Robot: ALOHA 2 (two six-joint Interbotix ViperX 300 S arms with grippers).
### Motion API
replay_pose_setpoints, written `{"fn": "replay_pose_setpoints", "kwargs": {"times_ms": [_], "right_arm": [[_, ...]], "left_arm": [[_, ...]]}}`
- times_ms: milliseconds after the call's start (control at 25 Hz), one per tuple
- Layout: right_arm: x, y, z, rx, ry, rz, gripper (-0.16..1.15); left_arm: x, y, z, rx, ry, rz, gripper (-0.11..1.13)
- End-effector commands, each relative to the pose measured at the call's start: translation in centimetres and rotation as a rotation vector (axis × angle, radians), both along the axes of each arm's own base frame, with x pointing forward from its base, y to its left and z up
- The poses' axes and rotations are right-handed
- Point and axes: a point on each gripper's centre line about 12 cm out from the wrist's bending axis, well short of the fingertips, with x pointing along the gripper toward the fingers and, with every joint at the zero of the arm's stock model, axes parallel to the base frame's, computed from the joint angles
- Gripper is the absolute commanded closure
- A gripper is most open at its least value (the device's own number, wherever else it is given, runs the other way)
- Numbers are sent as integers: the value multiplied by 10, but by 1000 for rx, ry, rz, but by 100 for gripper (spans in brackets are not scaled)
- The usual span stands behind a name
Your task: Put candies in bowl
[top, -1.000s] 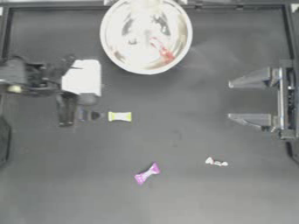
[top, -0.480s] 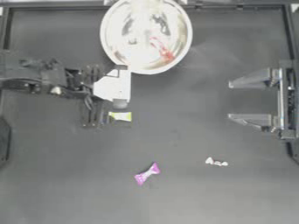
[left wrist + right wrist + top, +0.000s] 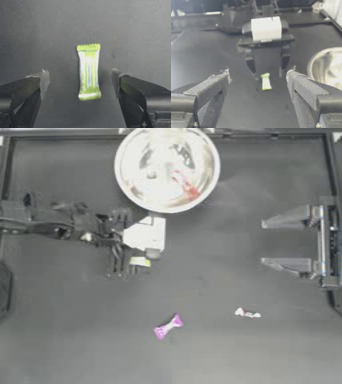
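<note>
A yellow-green candy lies flat on the table just below the bowl. My left gripper hangs over it, open, one jaw on each side of the candy without touching it. The large silver bowl holds a red-pink candy. A purple candy and a white, red-specked candy rest on the near half of the table. My right gripper stays parked at the right edge, open and holding nothing. Its wrist view looks across at the yellow-green candy under the left gripper.
The bowl's rim stands close behind the left arm's white wrist block. Dark bare tabletop separates the left gripper from the two loose candies. A frame rail runs along the far edge.
The left arm has reached rightward from the left side until its open jaws straddle the yellow-green candy. The right arm and the other candies have not moved.
</note>
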Motion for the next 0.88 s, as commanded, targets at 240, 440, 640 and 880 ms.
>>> {"fn": "replay_pose_setpoints", "kwargs": {"times_ms": [240, 440, 640, 880], "right_arm": [[2, 0, 5, 1, -16, 1, 0], [2, 0, 4, 4, -15, -1, 0], [2, 0, 4, 2, -16, 1, 1], [2, 0, 5, 7, -21, -1, 1]], "left_arm": [[10, 1, -2, -1, -7, -1, 0], [12, 1, -8, -4, 5, -1, 2], [12, 1, -10, -10, 27, -3, 24], [11, 0, -10, -27, 78, -4, 70]]}}
